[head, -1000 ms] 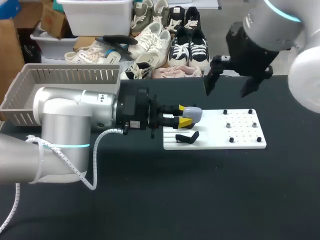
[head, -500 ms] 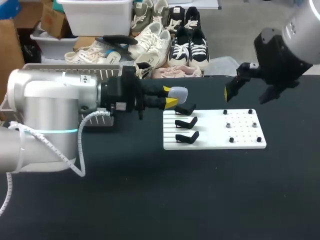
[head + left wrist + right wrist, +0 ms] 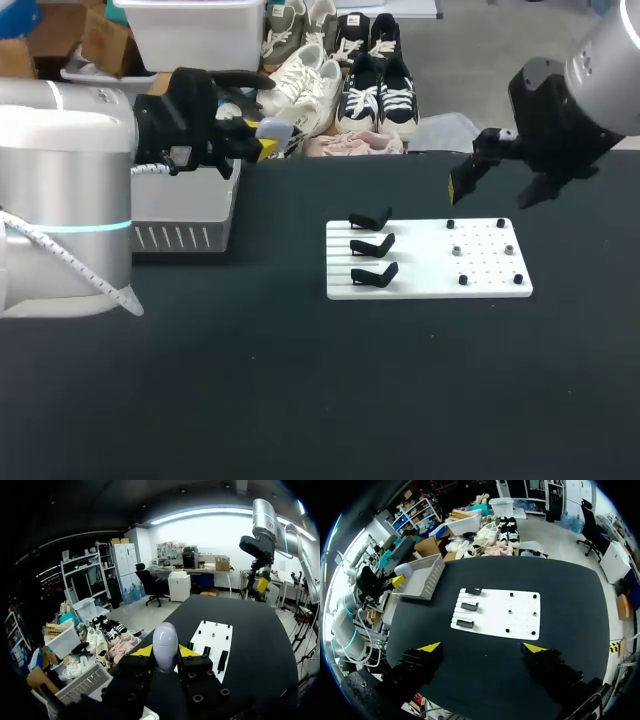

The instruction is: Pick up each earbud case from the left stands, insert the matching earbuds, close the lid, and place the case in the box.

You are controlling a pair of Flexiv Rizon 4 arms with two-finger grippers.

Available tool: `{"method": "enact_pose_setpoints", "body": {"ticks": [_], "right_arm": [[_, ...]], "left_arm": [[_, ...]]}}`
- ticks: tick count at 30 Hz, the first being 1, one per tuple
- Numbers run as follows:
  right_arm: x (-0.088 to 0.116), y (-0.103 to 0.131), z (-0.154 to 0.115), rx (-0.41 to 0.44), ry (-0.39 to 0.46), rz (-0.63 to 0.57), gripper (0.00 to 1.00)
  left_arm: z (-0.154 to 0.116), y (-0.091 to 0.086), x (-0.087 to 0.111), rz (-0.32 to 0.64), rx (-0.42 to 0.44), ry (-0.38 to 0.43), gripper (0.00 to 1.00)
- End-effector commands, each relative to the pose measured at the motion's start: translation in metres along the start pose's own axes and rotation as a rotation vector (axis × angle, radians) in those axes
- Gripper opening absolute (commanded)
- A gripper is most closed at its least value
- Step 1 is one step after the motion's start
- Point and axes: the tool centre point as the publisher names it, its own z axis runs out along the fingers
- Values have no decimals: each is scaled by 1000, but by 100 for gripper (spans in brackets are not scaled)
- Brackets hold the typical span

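Observation:
A pale lavender earbud case [image 3: 274,127] with its lid down sits between the yellow tips of my left gripper [image 3: 263,137], which is shut on it above the right rim of the grey basket [image 3: 185,215]. From the left wrist the case [image 3: 165,644] stands upright between the fingers [image 3: 143,651]. Three black stands [image 3: 372,245] on the white board [image 3: 480,270] hold nothing. My right gripper [image 3: 497,190] hangs open high over the board's back right corner. In its own view the gripper [image 3: 482,647] is wide apart with the board [image 3: 495,612] beyond its fingertips.
The board carries several small black pegs [image 3: 480,250] on its right half. My left arm [image 3: 60,190] covers most of the basket and the table's left side. Dark tabletop [image 3: 350,380] spreads in front of the board.
My left arm has swung back and to the left with the case, from over the stands to the basket. The right arm drew off to the right early on, then stayed put.

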Motion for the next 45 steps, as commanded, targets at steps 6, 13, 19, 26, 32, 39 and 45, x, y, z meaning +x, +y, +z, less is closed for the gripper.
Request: {"method": "enact_pose_setpoints", "body": {"ticks": [6,13,19,26,32,39,45], "right_arm": [[3,0,-1,5,-8,3,100],[3,0,-1,5,-8,3,100],[3,0,-1,5,-8,3,100],[3,0,-1,5,-8,3,100],[3,0,-1,5,-8,3,100],[3,0,-1,5,-8,3,100],[3,0,-1,5,-8,3,100]], "left_arm": [[5,60,48,-102,-175,240,0],[-12,96,89,-208,-249,315,0],[-7,109,113,-242,-219,374,0],[-2,120,118,-219,-200,416,100],[-23,105,91,-148,-209,296,100],[-16,39,63,-66,-40,153,100],[-16,-14,57,-72,48,70,100]]}}
